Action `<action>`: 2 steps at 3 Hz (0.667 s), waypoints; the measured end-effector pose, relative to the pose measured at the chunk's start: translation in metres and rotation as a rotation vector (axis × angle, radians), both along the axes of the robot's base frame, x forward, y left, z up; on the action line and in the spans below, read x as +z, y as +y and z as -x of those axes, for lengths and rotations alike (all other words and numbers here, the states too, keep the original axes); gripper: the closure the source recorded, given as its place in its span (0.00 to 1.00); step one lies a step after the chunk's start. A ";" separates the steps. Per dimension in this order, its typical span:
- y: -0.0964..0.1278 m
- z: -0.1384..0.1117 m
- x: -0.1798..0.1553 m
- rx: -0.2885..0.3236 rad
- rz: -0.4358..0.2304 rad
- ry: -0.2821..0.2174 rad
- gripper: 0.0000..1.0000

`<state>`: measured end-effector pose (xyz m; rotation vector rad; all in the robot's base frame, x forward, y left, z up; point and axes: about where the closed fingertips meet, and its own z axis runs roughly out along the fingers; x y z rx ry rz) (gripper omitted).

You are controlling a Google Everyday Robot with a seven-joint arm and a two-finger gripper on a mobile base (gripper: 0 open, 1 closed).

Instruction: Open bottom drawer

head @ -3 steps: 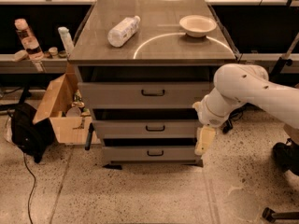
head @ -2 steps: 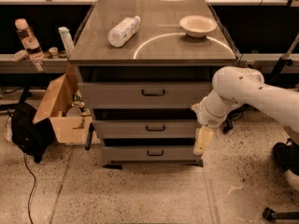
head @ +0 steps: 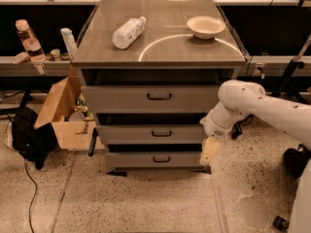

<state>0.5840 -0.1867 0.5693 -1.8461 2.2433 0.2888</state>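
In the camera view, my gripper (head: pixel 210 151) hangs low by the right end of the bottom drawer (head: pixel 131 161), the lowest one in the cabinet (head: pixel 160 57). I cannot tell if it is open or closed. To do this well, I think I should move left to the small black handle (head: pixel 161 159), grab its middle, and pull straight out.

White arm (head: pixel 272 106) stretched in from the right and bent at the wrist (head: pixel 217 124). Just below it the gripper (head: pixel 209 152) hung pointing down, maybe slightly tilted.
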 end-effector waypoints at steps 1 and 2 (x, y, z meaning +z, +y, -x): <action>0.000 0.000 0.000 0.000 0.000 0.000 0.00; -0.001 0.005 0.002 -0.026 0.008 -0.040 0.00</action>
